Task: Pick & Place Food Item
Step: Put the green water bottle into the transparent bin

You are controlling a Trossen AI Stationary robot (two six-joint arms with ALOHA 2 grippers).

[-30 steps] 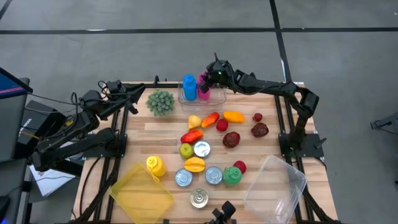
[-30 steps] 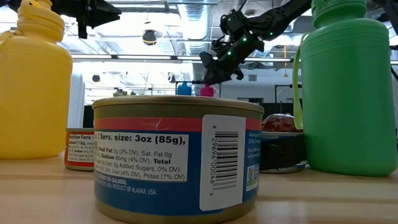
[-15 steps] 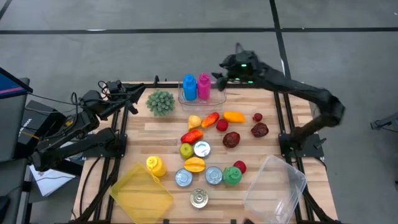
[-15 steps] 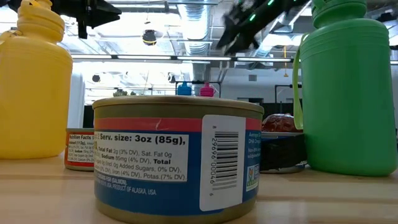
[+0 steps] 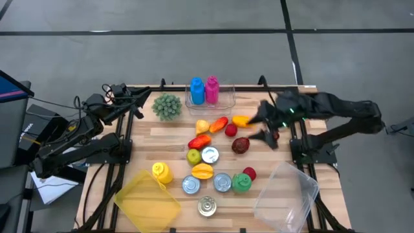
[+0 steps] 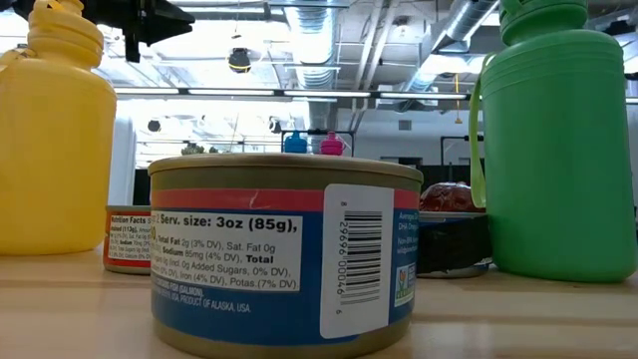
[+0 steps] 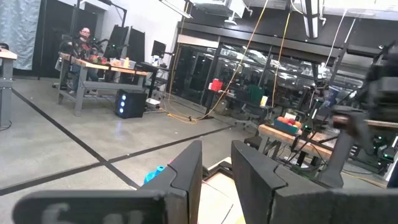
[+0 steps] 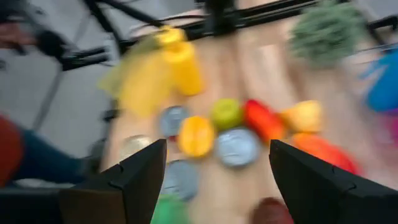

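**A:** Where is your right gripper (image 5: pixel 266 129) at this moment?

**B:** You have it over the right part of the wooden slatted table (image 5: pixel 149 139), above the loose food items, just beside the dark red round fruit (image 5: pixel 240 145) and the small red berry-like piece (image 5: pixel 268 122). Its fingers (image 8: pixel 134 177) stand wide apart and you hold nothing in them.

**A:** And the food you could pick?

**B:** It lies in a cluster mid-table: an orange elongated piece (image 5: pixel 242 120), a red pepper-like piece (image 5: pixel 199 141), a green apple-shaped piece (image 5: pixel 193 156), a yellow-orange half fruit (image 5: pixel 202 171). Several round silver tins (image 5: pixel 222 182) sit among them toward the front. The clear plastic tub (image 5: pixel 285 196) rests at the front right corner, turned at an angle, apart from the food.

**A:** What is at the back?

**B:** A blue plastic bottle (image 5: pixel 196 90) and a pink plastic bottle (image 5: pixel 211 89) stand side by side in a clear tray (image 5: pixel 226 100), with a spiky green ball (image 5: pixel 167 106) near them to the left.

**A:** Your left gripper (image 5: pixel 143 96)?

**B:** It waits at the table's back left corner, fingers (image 7: pixel 185 180) narrowly parted, holding nothing.
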